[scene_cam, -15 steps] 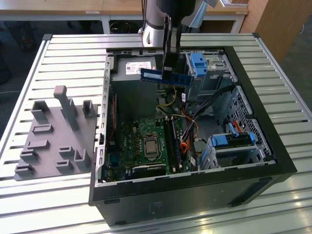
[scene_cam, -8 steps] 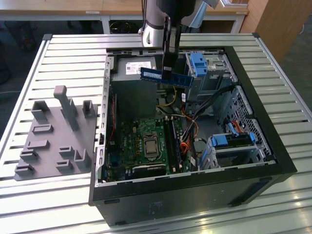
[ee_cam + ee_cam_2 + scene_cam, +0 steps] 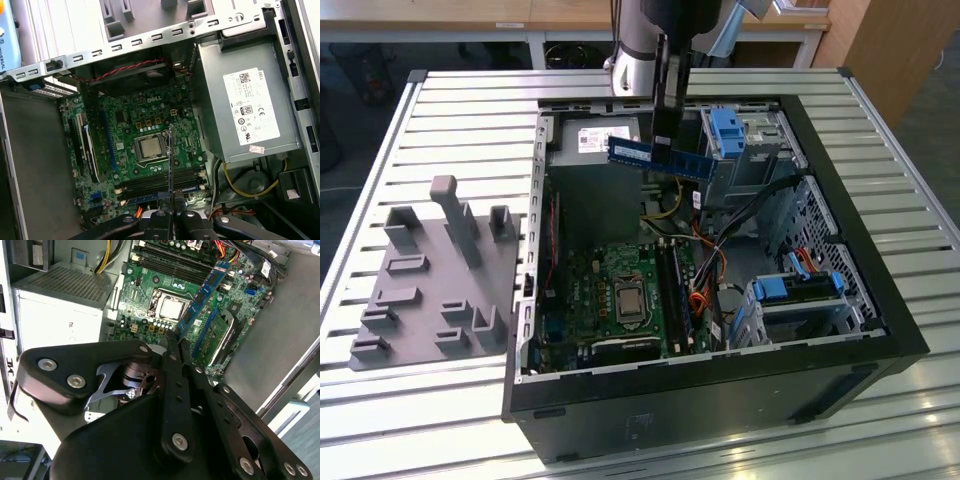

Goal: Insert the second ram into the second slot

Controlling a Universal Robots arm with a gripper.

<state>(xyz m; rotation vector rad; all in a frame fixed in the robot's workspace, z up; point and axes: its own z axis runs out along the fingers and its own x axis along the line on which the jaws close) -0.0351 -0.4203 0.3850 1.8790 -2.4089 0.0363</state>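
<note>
The second ram (image 3: 630, 150) is pinched in the gripper (image 3: 663, 148), protruding on both sides; its long axis is level, above the motherboard (image 3: 610, 290).

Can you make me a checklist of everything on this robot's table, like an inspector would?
Surface: slatted metal table, carrying an open computer case lying on its side.
Job's things: blue memory stick held in the air above the case, not in a slot; green board lies below.
Clutter: grey holder tray beside the case, on the exterior view's left; blue clips inside the case.
Gripper: gripper shut on the stick's middle.
Cables: orange cables and black cables inside the case; yellow wires by the grey power box.
Surroundings: wooden desks beyond the table.
</note>
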